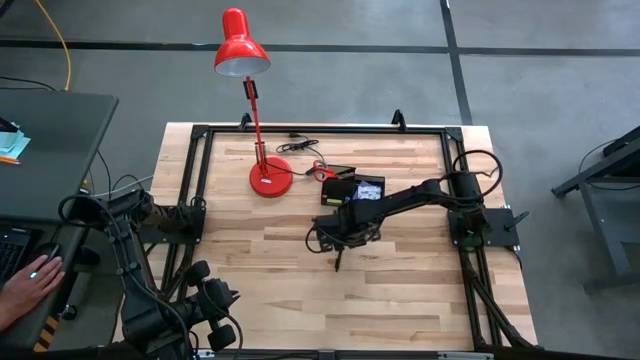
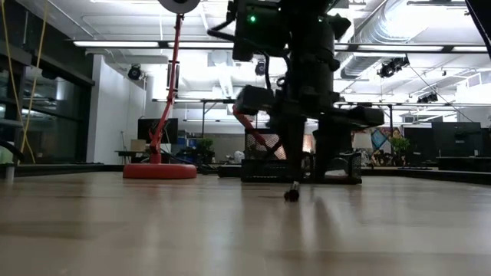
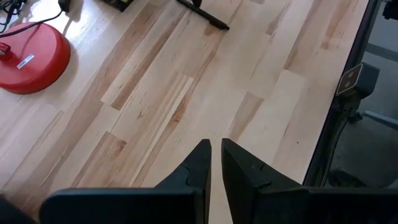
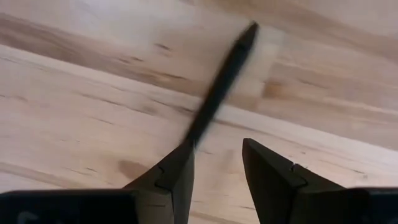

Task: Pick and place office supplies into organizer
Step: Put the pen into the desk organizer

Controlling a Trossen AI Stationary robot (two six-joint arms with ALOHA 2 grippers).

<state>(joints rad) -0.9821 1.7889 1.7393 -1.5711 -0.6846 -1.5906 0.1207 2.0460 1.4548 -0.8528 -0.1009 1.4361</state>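
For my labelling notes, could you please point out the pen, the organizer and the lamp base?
pen (image 4: 219, 87), right wrist view, mid-shaft.
organizer (image 1: 352, 188), high view, black tray body.
lamp base (image 1: 270, 177), high view, red disc.

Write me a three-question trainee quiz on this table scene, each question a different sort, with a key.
1. Fill in: in the high view, the red desk lamp's round base stands to the ___ of the black rectangular organizer tray.
2. True or false: the left tool hangs above the organizer tray.
3. Which thing is at the right tool, with its tip on the wooden table?
A. a thin dark pen
B. red-handled scissors
C. a purple note pad

Key: 1 left; 2 false, only bare wood lies beneath it; 3 A.
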